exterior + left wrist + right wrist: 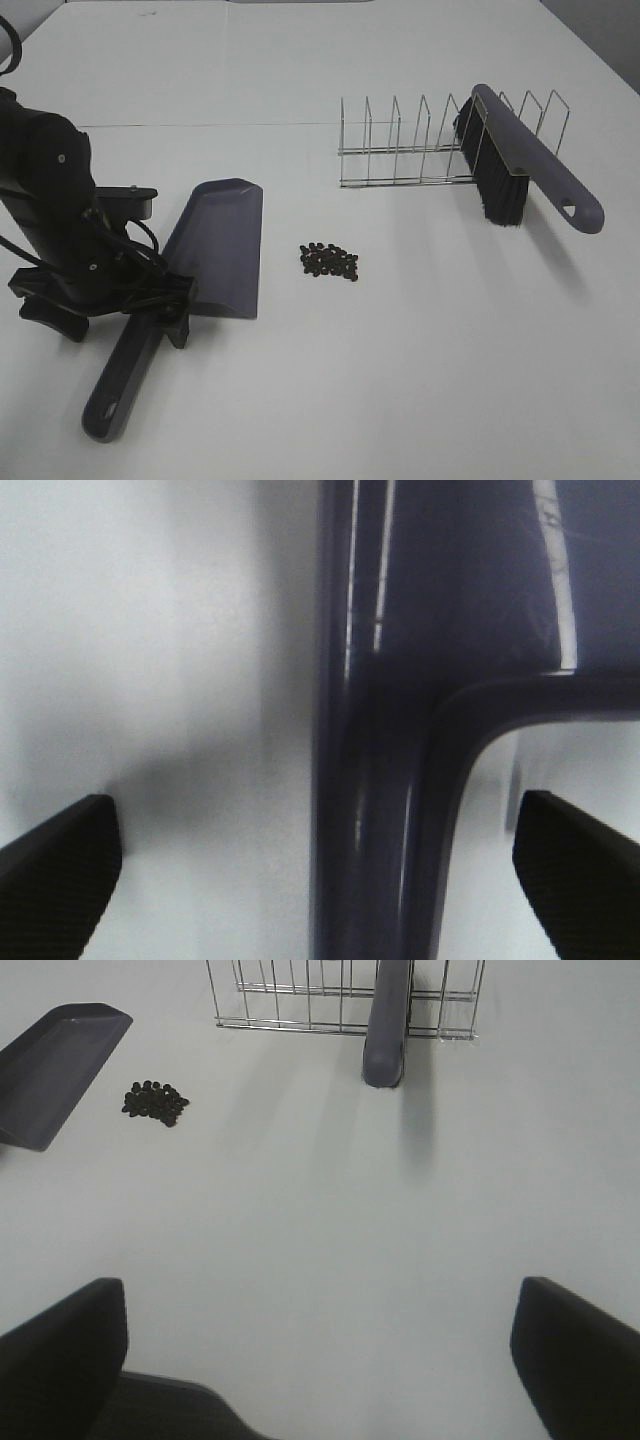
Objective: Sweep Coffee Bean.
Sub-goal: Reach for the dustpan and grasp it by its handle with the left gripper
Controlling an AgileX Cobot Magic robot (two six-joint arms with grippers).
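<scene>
The coffee beans [329, 261] lie in a small dark pile on the white table, just right of the grey dustpan [220, 245]. They also show in the right wrist view [155, 1103]. My left gripper [172, 308] is open and straddles the dustpan's handle [370, 810] where it meets the pan, with both fingertips [55, 865] clear of it. The grey brush [530, 170] leans on a wire rack at the back right, bristles down. My right gripper [320, 1300] is open and empty above bare table, well short of the brush handle [388, 1030]. It is outside the exterior high view.
The wire rack [400, 150] stands behind the beans and holds up the brush. The dustpan's handle end [108, 410] points toward the table's front left. The dustpan's mouth [60, 1055] shows in the right wrist view.
</scene>
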